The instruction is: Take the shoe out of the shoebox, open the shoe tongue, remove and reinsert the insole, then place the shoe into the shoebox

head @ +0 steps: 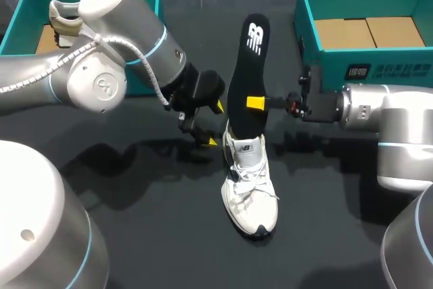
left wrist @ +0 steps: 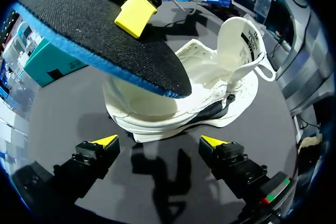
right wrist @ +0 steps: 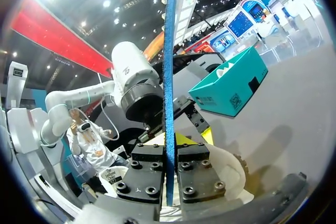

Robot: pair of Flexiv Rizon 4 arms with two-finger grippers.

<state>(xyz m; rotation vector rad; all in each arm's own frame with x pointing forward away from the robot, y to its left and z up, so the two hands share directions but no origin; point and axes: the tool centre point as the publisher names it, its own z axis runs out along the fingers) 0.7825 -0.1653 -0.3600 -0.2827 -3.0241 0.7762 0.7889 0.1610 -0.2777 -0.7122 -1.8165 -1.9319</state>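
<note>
Fingers of right gripper clenched on black insole, pinched mid-length; insole stands steep, lower end at the mouth of white shoe. Shoe sits upright on dark table, tongue pulled back. Left gripper spread wide, just beside heel, touching nothing. Risk: shoe is unbraced, so downward push could skid or tip it; insole may buckle against collar.

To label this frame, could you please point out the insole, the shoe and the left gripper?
insole (head: 247, 76), head view, middle of black face.
shoe (head: 252, 191), head view, laced upper.
left gripper (left wrist: 158, 141), left wrist view, midway between fingertips.
</note>
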